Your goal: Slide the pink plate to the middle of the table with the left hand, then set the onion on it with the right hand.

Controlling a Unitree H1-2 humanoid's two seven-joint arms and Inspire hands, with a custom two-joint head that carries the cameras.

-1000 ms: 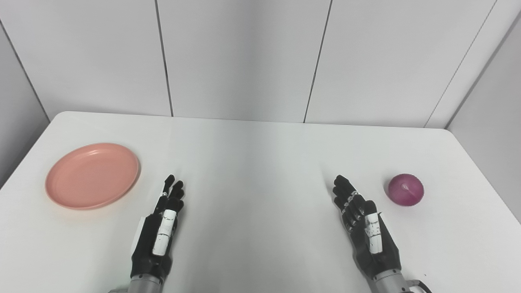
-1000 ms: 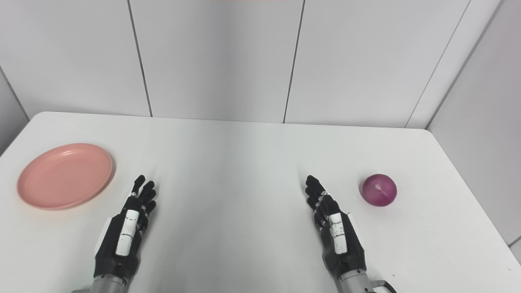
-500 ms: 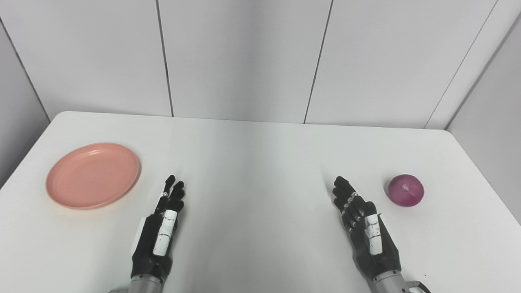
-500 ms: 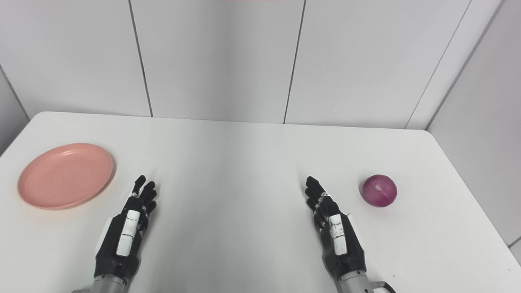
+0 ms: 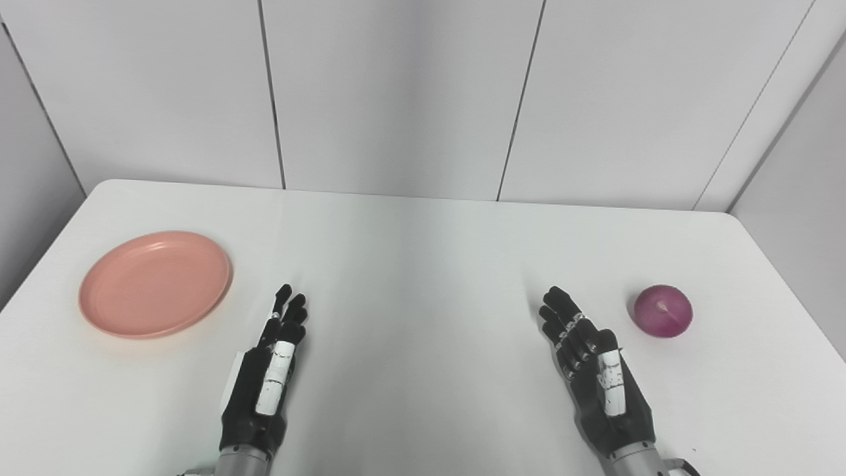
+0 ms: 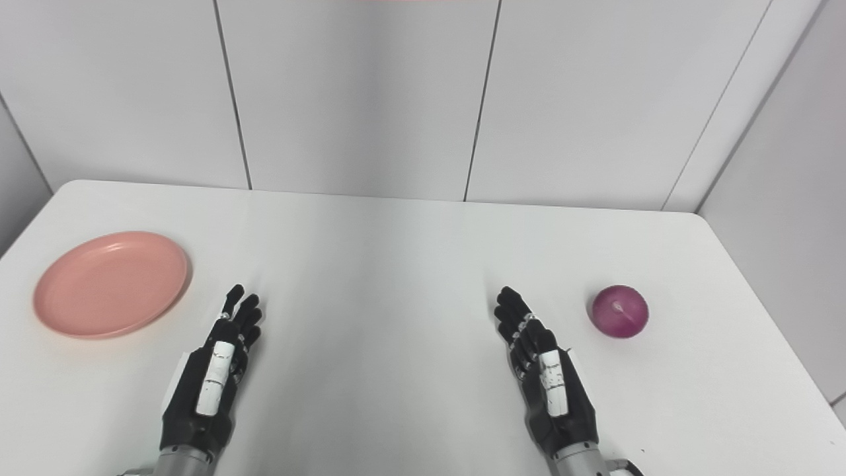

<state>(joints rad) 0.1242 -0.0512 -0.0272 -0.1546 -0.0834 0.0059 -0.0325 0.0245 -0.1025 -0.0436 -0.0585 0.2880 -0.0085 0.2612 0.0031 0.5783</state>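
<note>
A round pink plate lies on the white table at the left side, with nothing on it. A purple onion rests on the table at the right. My left hand lies near the front edge, to the right of the plate and nearer to me, fingers stretched forward, open and holding nothing. My right hand is stretched out the same way, open, a short distance left of the onion and not touching it.
Grey wall panels rise directly behind the table's far edge. The table's rounded corners and side edges show at left and right.
The whole picture has shifted slightly to the right, so the camera moved. Both hands, the plate and the onion keep their places on the table.
</note>
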